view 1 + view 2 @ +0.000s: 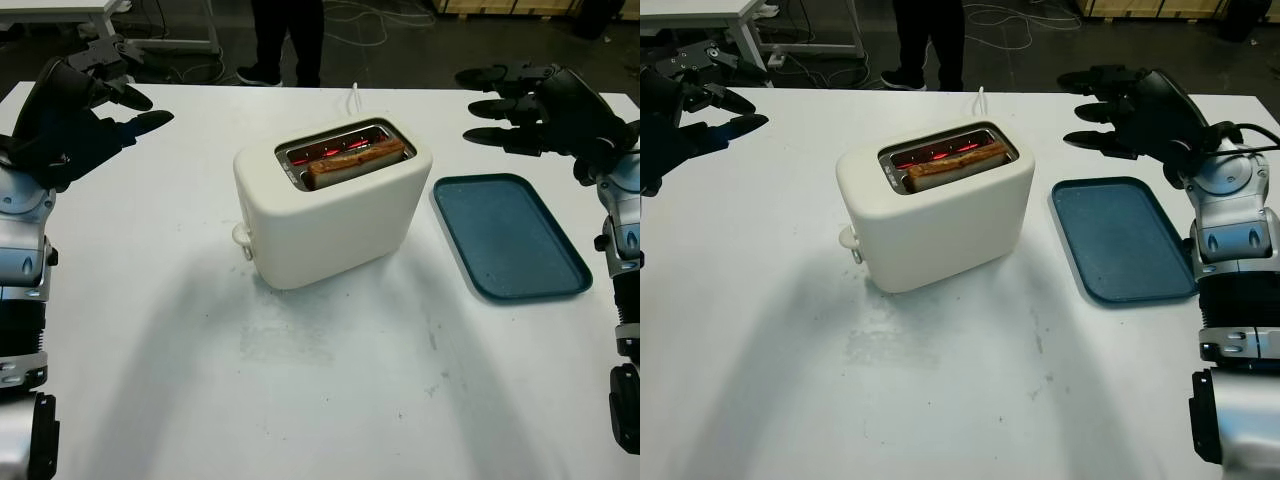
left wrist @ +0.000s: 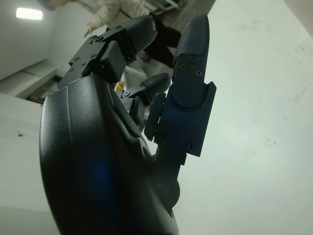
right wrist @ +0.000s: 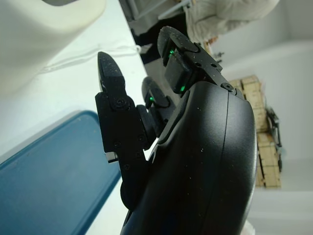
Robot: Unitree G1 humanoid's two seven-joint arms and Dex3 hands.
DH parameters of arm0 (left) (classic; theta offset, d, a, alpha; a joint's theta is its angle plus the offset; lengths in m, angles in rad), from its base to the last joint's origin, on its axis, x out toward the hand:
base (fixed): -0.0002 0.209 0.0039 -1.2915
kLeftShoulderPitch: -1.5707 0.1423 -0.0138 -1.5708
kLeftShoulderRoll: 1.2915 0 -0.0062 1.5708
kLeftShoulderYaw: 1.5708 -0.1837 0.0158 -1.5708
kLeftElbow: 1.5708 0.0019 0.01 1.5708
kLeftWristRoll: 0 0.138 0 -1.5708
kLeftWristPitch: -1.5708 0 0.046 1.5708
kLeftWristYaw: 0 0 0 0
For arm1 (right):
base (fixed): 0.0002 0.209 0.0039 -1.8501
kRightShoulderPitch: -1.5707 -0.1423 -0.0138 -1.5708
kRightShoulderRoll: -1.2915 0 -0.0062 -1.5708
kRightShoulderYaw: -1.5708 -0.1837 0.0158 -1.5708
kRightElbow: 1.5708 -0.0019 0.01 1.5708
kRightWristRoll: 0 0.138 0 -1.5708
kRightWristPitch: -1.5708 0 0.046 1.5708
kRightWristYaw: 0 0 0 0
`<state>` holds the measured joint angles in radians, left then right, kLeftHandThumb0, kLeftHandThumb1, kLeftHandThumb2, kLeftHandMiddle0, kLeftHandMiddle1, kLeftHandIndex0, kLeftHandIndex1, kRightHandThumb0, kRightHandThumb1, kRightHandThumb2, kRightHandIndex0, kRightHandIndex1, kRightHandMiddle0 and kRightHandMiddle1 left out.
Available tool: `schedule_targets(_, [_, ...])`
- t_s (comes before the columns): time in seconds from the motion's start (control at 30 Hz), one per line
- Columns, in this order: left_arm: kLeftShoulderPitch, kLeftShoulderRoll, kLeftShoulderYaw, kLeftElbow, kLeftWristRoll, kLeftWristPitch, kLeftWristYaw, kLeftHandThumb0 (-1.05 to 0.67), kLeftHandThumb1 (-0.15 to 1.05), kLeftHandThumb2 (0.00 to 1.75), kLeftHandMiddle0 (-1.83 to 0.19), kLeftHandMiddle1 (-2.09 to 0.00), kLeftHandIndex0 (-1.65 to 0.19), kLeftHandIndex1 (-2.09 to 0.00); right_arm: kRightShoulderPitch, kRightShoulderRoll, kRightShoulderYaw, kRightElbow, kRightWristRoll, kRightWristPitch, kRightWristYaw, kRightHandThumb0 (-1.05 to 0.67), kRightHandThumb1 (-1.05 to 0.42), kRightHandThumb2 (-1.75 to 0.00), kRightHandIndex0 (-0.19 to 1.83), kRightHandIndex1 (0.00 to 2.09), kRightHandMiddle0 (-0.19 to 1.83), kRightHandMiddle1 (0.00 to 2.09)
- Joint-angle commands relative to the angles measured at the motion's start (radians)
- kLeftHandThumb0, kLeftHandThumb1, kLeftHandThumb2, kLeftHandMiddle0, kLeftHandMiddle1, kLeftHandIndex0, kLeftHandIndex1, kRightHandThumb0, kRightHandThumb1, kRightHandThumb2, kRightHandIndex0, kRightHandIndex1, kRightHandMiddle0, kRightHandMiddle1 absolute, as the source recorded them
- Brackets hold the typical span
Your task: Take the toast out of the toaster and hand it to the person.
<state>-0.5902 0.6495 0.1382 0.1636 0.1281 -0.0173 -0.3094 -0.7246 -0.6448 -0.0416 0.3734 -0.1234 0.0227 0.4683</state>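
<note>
Left eye view, left hand (image 1: pixel 75 105) and right hand (image 1: pixel 540 110) hovering open, empty, flanking toaster (image 1: pixel 335 205), toast (image 1: pixel 355 160) sitting inside.

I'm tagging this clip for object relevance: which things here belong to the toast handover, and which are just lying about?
Part of the job:
toast in the toaster's slot
toaster, mid-table
left hand, open
right hand, open
person beyond the table

Lying about:
blue tray beside the toaster
</note>
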Motion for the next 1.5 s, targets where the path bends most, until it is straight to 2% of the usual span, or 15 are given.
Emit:
schedule_targets(0.0, [-0.006, 0.009, -0.005, -0.015, 0.006, -0.002, -0.003, -0.55, 0.92, 0.08, -0.44, -1.03, -0.44, -0.83, 0.005, 0.002, -0.005, -0.01, 0.015, -0.004, 0.005, -0.27, -0.92, -0.04, 0.61, 0.03, 0.57, 0.02])
schedule_targets(0.37, [0.004, 0.002, -0.007, -0.006, -0.01, -0.031, -0.009, -0.63, 0.92, 0.09, -0.43, -1.06, -0.43, -0.85, 0.0, -0.002, 0.016, 0.0, 0.005, -0.041, 0.019, -0.32, -0.92, -0.07, 0.61, 0.02, 0.57, 0.01])
schedule_targets(0.5, [0.004, 0.011, -0.014, 0.003, 0.002, -0.057, -0.01, -0.66, 0.92, 0.13, -0.42, -1.07, -0.42, -0.86, -0.006, 0.005, 0.008, -0.017, 0.015, -0.004, 0.019, -0.31, -0.92, -0.05, 0.61, 0.02, 0.57, 0.01])
schedule_targets(0.67, [-0.002, 0.006, -0.019, -0.004, -0.002, -0.033, -0.023, -0.64, 0.92, 0.11, -0.43, -1.06, -0.4, -0.86, -0.006, -0.003, 0.01, -0.029, 0.007, -0.024, 0.016, -0.29, -0.92, -0.02, 0.63, 0.03, 0.58, 0.01])
schedule_targets(0.77, [-0.008, 0.012, -0.03, 0.008, 0.016, -0.056, -0.022, -0.66, 0.92, 0.13, -0.43, -1.05, -0.4, -0.87, -0.006, 0.0, 0.007, -0.031, 0.015, -0.022, 0.022, -0.28, -0.92, -0.03, 0.63, 0.03, 0.58, 0.01])
schedule_targets(1.47, [-0.014, -0.036, -0.029, -0.042, -0.011, 0.062, -0.017, -0.69, 0.92, 0.11, -0.39, -1.05, -0.38, -0.85, -0.002, 0.012, 0.015, -0.07, -0.002, 0.005, 0.012, -0.3, -0.92, -0.02, 0.63, 0.02, 0.58, 0.0])
